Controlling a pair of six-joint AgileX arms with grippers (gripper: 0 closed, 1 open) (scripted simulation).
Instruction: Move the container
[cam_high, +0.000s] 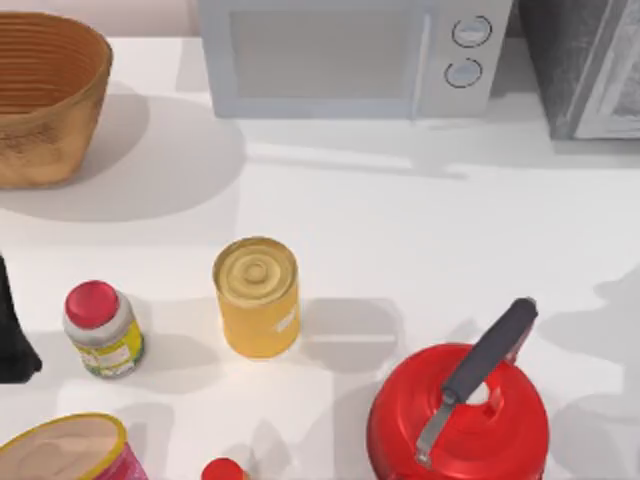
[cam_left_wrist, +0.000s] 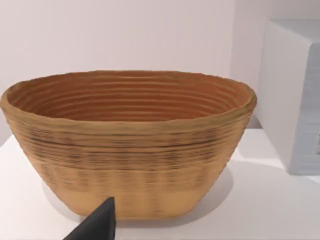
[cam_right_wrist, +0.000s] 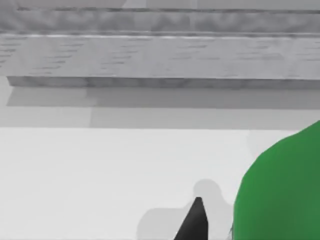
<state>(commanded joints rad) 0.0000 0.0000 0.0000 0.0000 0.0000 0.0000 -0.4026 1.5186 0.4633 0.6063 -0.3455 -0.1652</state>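
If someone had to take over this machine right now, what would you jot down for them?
Left arm: parked at the table's left edge, its wrist camera facing the woven basket. One dark fingertip shows; open or shut is unclear.
Right arm: a green bottle sits right beside its fingertip; a grip cannot be confirmed.
Also on the table: yellow can, red-capped jar, red kettle, microwave.
Done: uncertain. Left: confirm the hold, then move the bottle.

Wicker basket (cam_high: 45, 95), microwave (cam_high: 340, 55), yellow can (cam_high: 257, 296), red-capped jar (cam_high: 102, 330), red kettle (cam_high: 458, 415)
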